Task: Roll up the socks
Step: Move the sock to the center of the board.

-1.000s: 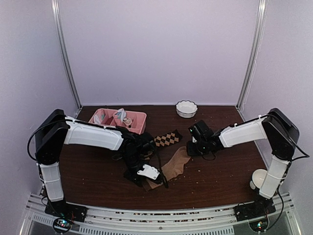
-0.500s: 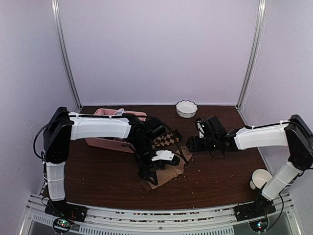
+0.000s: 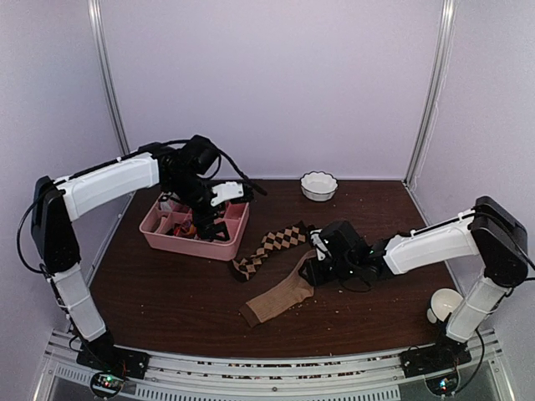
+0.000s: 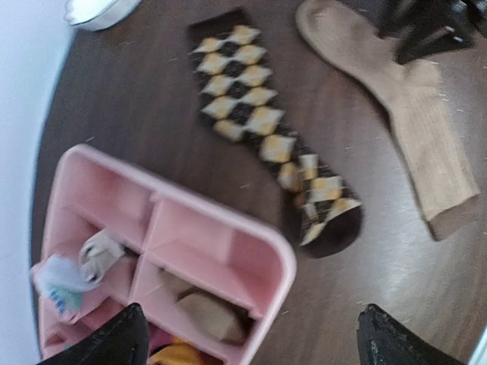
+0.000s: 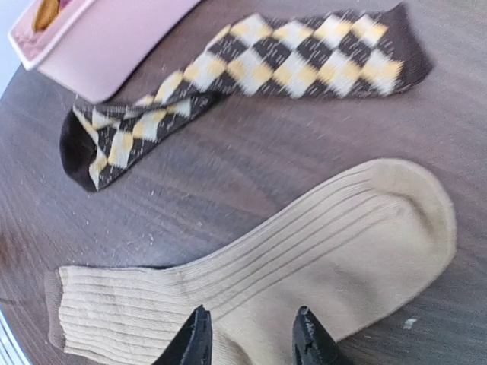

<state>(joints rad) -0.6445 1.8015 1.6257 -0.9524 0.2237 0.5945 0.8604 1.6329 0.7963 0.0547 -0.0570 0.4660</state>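
Two socks lie flat on the brown table. The dark brown argyle sock (image 3: 272, 244) (image 4: 259, 129) (image 5: 251, 68) stretches out from the pink tray's corner. The tan sock (image 3: 281, 298) (image 4: 415, 122) (image 5: 304, 243) lies beside it, nearer the front. My right gripper (image 3: 311, 266) (image 5: 253, 342) is low over the tan sock, jaws partly apart, and both fingertips (image 5: 195, 334) hover just over flat ribbed fabric. My left gripper (image 3: 207, 224) (image 4: 251, 342) hangs wide open above the pink tray with nothing in it.
The pink divided tray (image 3: 192, 246) (image 4: 221, 220) (image 5: 114, 46) with small rolled bundles stands at the back left. A white bowl (image 3: 318, 185) (image 4: 95, 9) sits at the back. A white cup-like object (image 3: 443, 305) is beside the right arm's base.
My left arm lifted off the socks and swung back left over the pink tray, with its jaws opening. The right gripper came left and toward the front, over the tan sock. Both socks now lie uncovered.
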